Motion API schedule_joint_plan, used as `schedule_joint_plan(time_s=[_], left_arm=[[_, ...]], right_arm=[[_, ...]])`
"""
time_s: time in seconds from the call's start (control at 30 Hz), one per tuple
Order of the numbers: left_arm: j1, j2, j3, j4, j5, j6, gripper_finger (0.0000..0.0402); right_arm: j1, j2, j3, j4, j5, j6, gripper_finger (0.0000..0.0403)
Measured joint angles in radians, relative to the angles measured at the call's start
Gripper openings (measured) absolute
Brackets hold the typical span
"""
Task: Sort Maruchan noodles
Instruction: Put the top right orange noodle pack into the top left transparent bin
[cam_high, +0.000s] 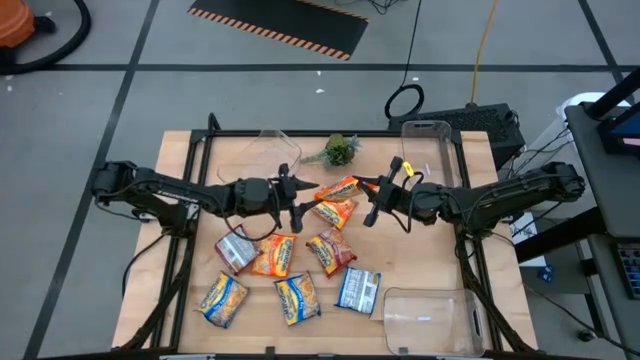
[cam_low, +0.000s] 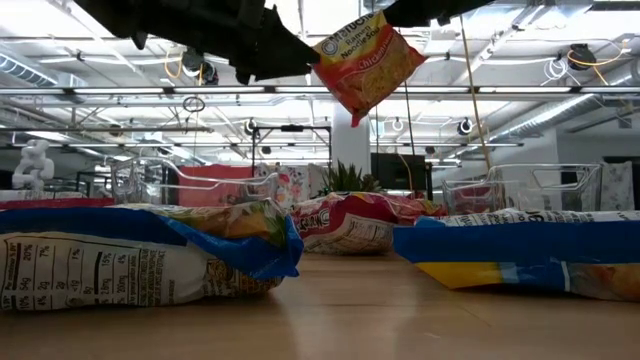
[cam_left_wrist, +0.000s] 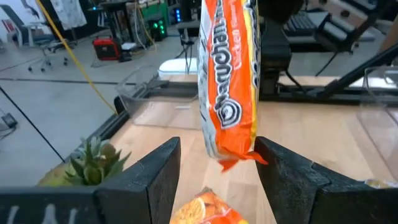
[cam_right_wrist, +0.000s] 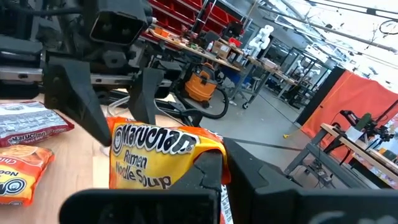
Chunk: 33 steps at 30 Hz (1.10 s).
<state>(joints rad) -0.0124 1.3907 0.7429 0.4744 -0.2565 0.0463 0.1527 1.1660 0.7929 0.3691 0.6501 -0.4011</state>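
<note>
The right gripper is closed on one edge of an orange noodle packet and holds it in the air above the middle of the table, high over the other packets that lie scattered below. The left gripper stands directly opposite, at the other edge of the orange packet. Its fingers are spread apart, one on each side of the packet's lower corner, and they do not yet press it.

This looks like a handover between the two arms. To do it well, the left fingers should close on a flat part of the packet, not only on the thin corner. The right gripper should let go only after the left grip is firm; otherwise the slippery plastic may fall back among the other packets.
</note>
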Motion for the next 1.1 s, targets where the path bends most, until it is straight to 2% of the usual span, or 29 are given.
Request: schedule_joint_plan(time_s=[0.1,0.37,0.6,0.77,0.97,1.1], left_arm=[[-0.002,-0.002,0.000,0.007,0.003,0.003,0.0181],[-0.002,-0.002,0.000,0.003,0.058,0.042,0.0066],[-0.005,-0.002,0.000,0.002,0.065,0.078,0.0011],[-0.005,-0.002,0.000,0.000,0.088,0.079,0.0004],[0.006,-0.024,0.000,-0.026,0.095,0.080,0.0003],[0.051,-0.087,0.000,-0.104,0.094,0.061,0.0002]], right_arm=[[0.000,0.000,0.000,0.000,-0.001,0.000,0.0000],[-0.001,0.000,0.000,0.000,-0.022,0.000,0.0000],[-0.001,0.000,0.000,0.000,-0.022,-0.003,0.0000],[-0.001,-0.001,0.000,0.001,-0.022,-0.003,0.0013],[0.000,-0.014,0.000,0.001,-0.016,0.013,0.0067],[0.021,-0.055,0.000,-0.032,0.093,0.023,0.0110]])
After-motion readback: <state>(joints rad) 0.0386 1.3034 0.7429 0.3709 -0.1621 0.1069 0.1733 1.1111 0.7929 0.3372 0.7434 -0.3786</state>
